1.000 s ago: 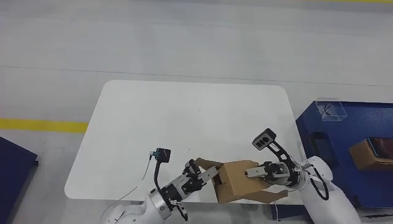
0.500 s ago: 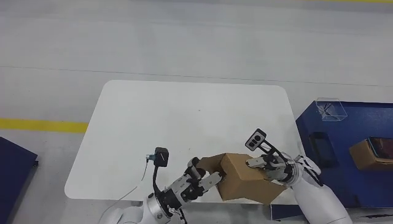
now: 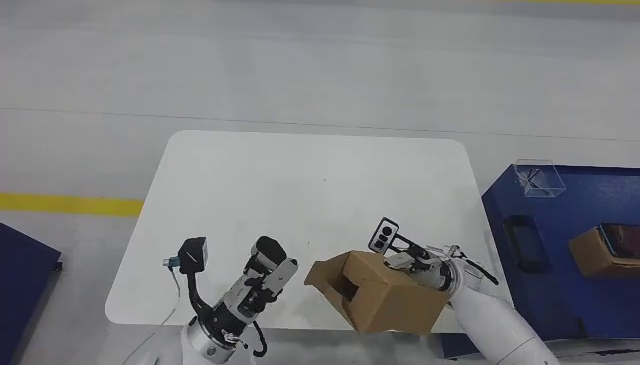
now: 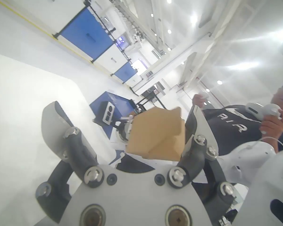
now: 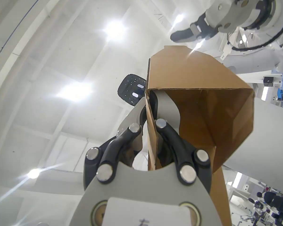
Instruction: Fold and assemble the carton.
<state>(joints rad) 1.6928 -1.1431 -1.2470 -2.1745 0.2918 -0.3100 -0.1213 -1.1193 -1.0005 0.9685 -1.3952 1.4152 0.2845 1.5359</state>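
A brown carton (image 3: 385, 300) hangs over the white table's (image 3: 300, 185) front right edge, tilted, with one end open. My right gripper (image 3: 415, 263) is at its far right side. In the right wrist view the right gripper (image 5: 148, 111) is shut on one wall of the carton (image 5: 202, 95), one finger inside and one outside. My left gripper (image 3: 275, 265) is open a short way left of the carton, not touching it. In the left wrist view the left gripper (image 4: 121, 106) has its fingers spread wide, and the carton (image 4: 158, 135) shows farther off between them.
A blue bin (image 3: 570, 225) stands right of the table, holding a cardboard box (image 3: 605, 248) and a clear container (image 3: 538, 177). The table's far and left parts are bare white surface. A person with hand controllers stands behind the robot.
The left gripper has moved away from the carton's flap and pulled back to the left. The right gripper has swung the carton leftward and turned it.
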